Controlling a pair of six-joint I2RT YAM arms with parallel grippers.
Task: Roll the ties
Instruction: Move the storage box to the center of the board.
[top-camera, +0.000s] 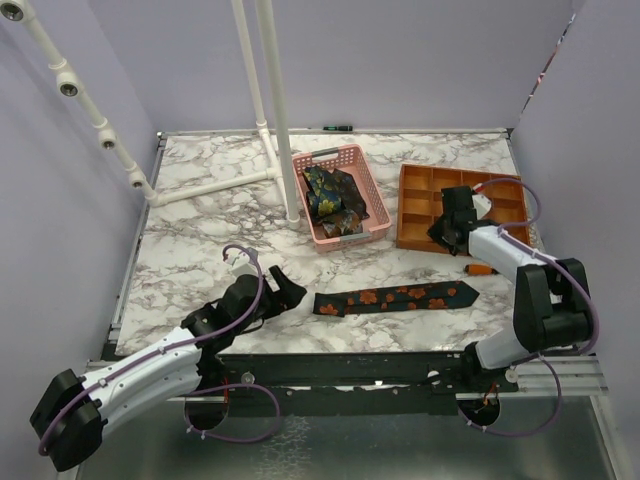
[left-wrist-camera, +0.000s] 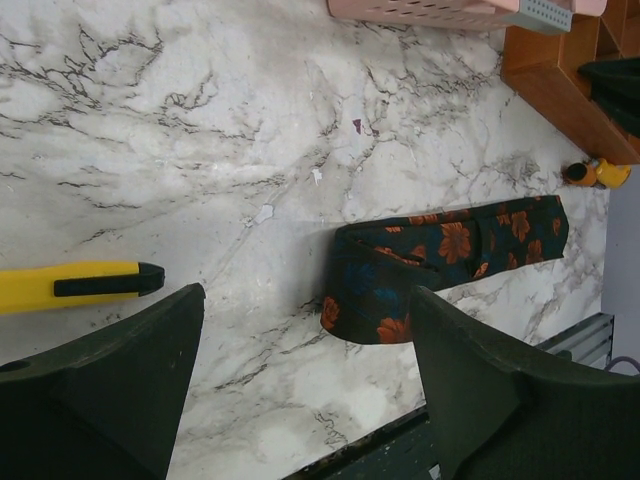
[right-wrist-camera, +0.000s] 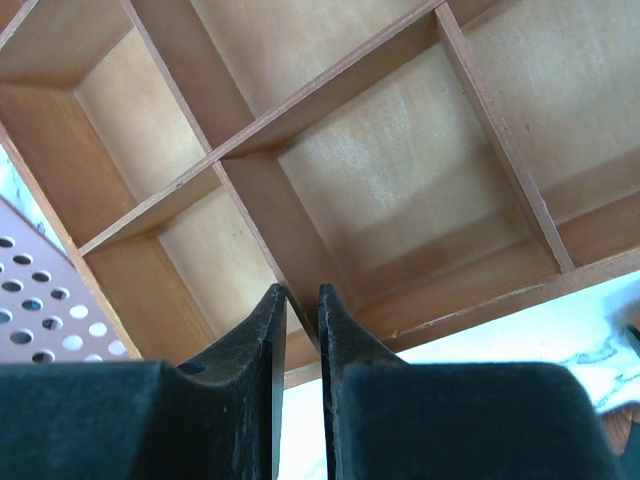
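Note:
A dark tie with orange flowers (top-camera: 395, 298) lies flat along the table's front edge, its left end folded over (left-wrist-camera: 440, 255). My left gripper (top-camera: 290, 290) hovers low just left of that end, jaws open wide (left-wrist-camera: 308, 295), nothing between them. Several patterned ties (top-camera: 330, 195) sit bundled in the pink basket (top-camera: 345, 155). My right gripper (top-camera: 445, 232) is at the near left part of the wooden compartment tray (top-camera: 420, 180). Its fingertips (right-wrist-camera: 298, 290) are pinched together astride one of the tray's dividers (right-wrist-camera: 250, 195).
A yellow and black tool (left-wrist-camera: 70, 285) lies on the marble left of my left fingers. A small orange object (top-camera: 480, 268) sits by the tray's near edge. A white pipe frame (top-camera: 270, 100) stands at the back left. The pink basket's wall (left-wrist-camera: 450, 10) is beyond the tie.

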